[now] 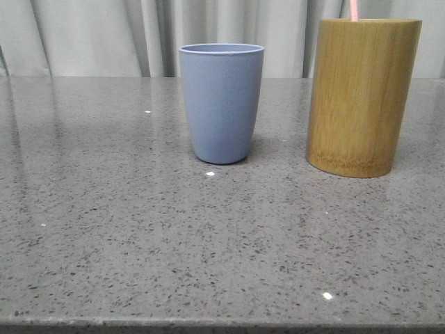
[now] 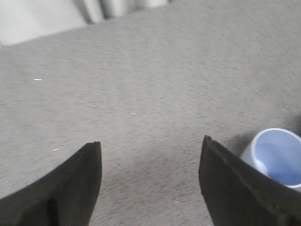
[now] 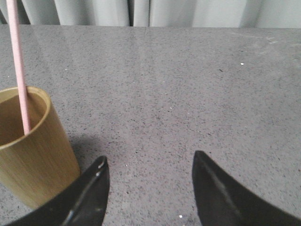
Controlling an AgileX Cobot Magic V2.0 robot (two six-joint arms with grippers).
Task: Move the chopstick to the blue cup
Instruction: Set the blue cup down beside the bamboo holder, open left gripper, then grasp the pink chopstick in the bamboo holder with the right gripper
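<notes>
The blue cup [image 1: 222,103] stands upright at the table's middle, and its empty mouth [image 2: 277,157] shows in the left wrist view. To its right stands a taller bamboo cylinder [image 1: 362,96] with a pale pink chopstick [image 1: 354,10] sticking out of its top. In the right wrist view the chopstick [image 3: 18,61] leans inside the bamboo cylinder [image 3: 33,150]. My left gripper [image 2: 150,143] is open over bare table, beside the cup. My right gripper [image 3: 149,160] is open, empty, beside the cylinder. Neither gripper shows in the front view.
The grey speckled stone table [image 1: 139,229] runs to a front edge at the bottom of the front view. Pale curtains [image 1: 104,35] hang behind the table's far edge.
</notes>
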